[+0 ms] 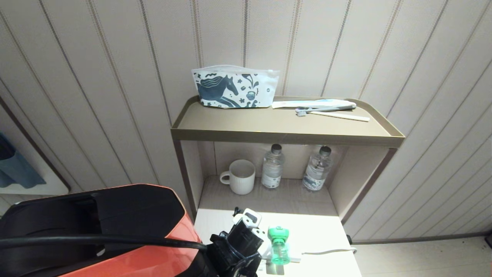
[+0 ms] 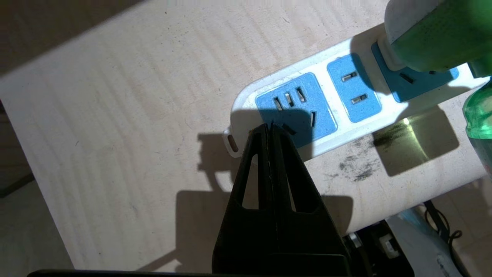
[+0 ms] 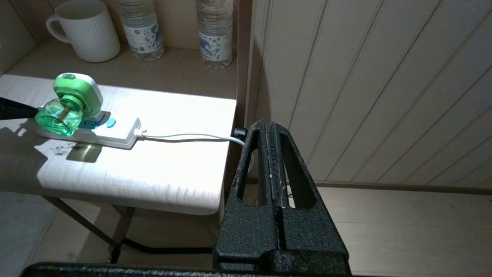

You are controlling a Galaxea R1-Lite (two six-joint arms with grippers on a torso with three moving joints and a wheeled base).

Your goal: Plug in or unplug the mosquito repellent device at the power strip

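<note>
Pale panelled walls with thin vertical stripes surround a tan shelf unit (image 1: 284,132) set against them. On its top tray lie a white pouch (image 1: 235,86) printed with a dark blue horse and, to the right, a toothbrush (image 1: 330,114) beside a flat white packet. In the recess underneath stand a ribbed white mug (image 1: 239,177) and two clear water bottles (image 1: 273,166), the mug furthest left. In front of the recess sits a low, brightly lit white table (image 1: 323,234). The robot's orange and black body fills the lower left of the head view.

On the table lies the power strip (image 2: 346,100), white with blue socket faces, its thin white cord (image 3: 184,137) running off the table's right edge. The mosquito repellent device (image 1: 278,243) is plugged into the strip, its green bottle lying over the strip's edge; two sockets beside it are free.

The left gripper (image 2: 270,127) has its fingers pressed together, holding nothing, tips resting over the end socket of the strip, near the device but not touching it. The right gripper (image 3: 269,127) is likewise closed and empty, well off the table's right side, above the floor by the wall.
</note>
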